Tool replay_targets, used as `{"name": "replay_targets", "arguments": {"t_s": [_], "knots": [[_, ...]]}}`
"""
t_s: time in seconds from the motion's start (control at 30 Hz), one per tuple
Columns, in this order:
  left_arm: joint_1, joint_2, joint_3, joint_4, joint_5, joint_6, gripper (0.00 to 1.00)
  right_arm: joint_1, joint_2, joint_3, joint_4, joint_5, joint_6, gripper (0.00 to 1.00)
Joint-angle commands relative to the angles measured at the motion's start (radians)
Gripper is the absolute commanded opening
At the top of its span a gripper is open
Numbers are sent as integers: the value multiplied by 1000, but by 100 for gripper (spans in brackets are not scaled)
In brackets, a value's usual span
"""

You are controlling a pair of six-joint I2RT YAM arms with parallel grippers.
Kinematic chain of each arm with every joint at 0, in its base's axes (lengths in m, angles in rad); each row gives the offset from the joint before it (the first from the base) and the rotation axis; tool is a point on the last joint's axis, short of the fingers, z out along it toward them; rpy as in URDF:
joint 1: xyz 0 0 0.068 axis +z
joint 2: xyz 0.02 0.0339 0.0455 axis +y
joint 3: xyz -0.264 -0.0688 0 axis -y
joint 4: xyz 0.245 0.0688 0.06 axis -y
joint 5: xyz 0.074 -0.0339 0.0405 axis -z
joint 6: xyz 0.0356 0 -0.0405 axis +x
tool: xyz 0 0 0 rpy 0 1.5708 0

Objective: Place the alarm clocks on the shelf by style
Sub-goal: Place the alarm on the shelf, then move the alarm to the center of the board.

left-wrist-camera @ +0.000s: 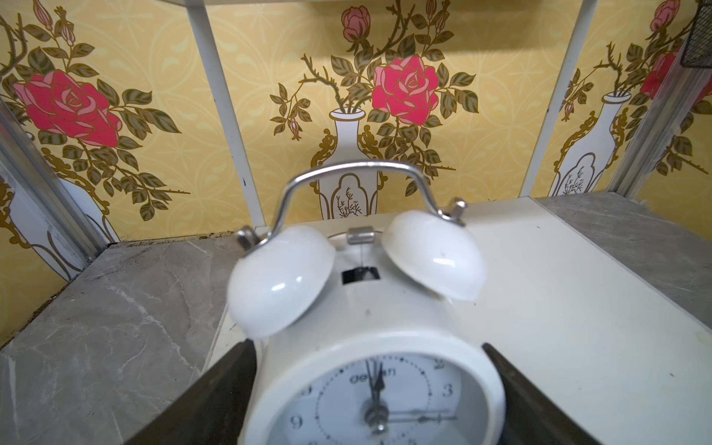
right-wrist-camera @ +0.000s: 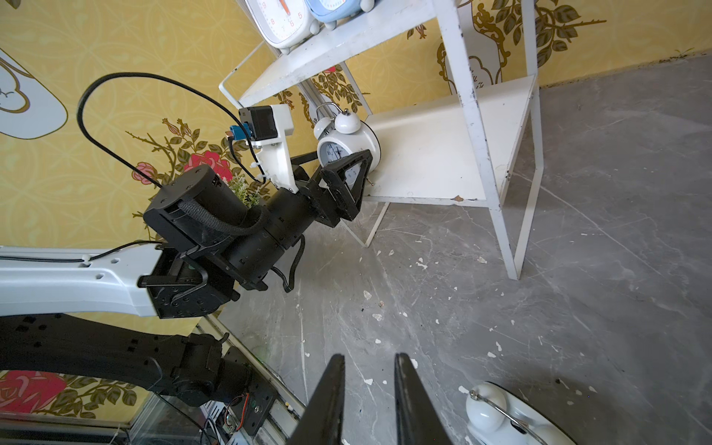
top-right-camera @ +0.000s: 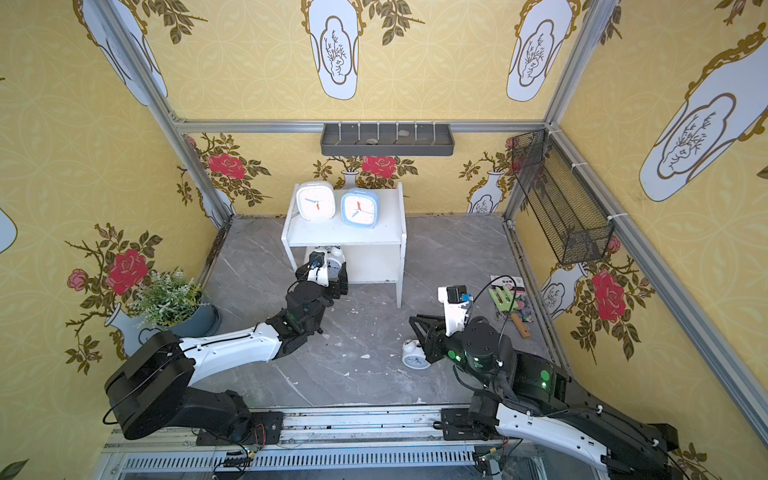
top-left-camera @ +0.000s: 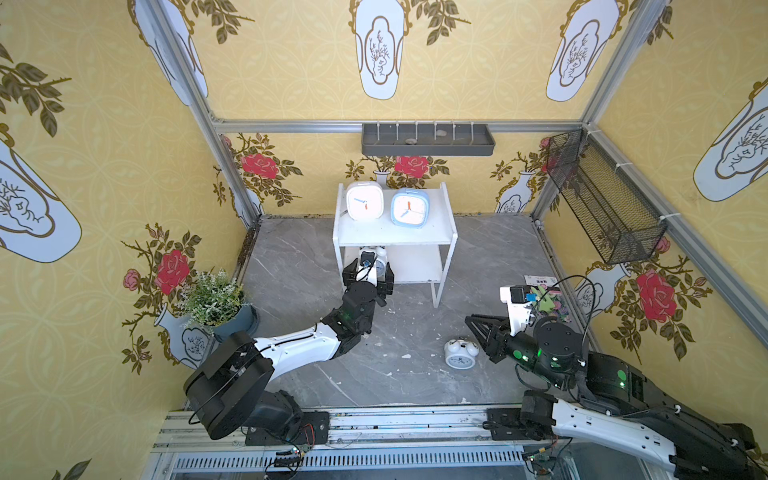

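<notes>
White twin-bell clock [top-left-camera: 460, 354] toward front-right corner of desk [top-left-camera: 399, 332], just beside empty, slightly parted right claw [right-wrist-camera: 370, 360]; left claw [left-wrist-camera: 366, 345] flanking 2nd clock [left-wrist-camera: 358, 308] on shelf [top-left-camera: 415, 266], grip unclear.

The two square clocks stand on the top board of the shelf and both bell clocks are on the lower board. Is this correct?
Not quite. Only one bell clock is on the lower board; the other bell clock is on the floor, as both top views show.

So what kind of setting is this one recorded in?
Probably a staged robot test booth, not a real room: wallpaper panels on aluminium framing, the left arm and right arm mounted on a front rail, and a white shelf.
</notes>
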Motion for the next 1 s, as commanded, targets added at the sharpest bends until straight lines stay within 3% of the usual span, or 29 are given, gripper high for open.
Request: {"name": "replay_targets", "arguments": {"t_s": [0.0,0.23,0.67,0.97], "knots": [[0,3,-2,6,-5,17,94,0,-2,4,42,-2,-6,26],[-1,-6,-3,6,-8,27,99,0,2,7,42,-6,-7,26],[-53,-74,-52,-11,-21,34,99,0,10,20,46,0,-20,28],[-109,-176,-114,-116,-94,-21,99,0,25,18,44,-2,-24,32]]}}
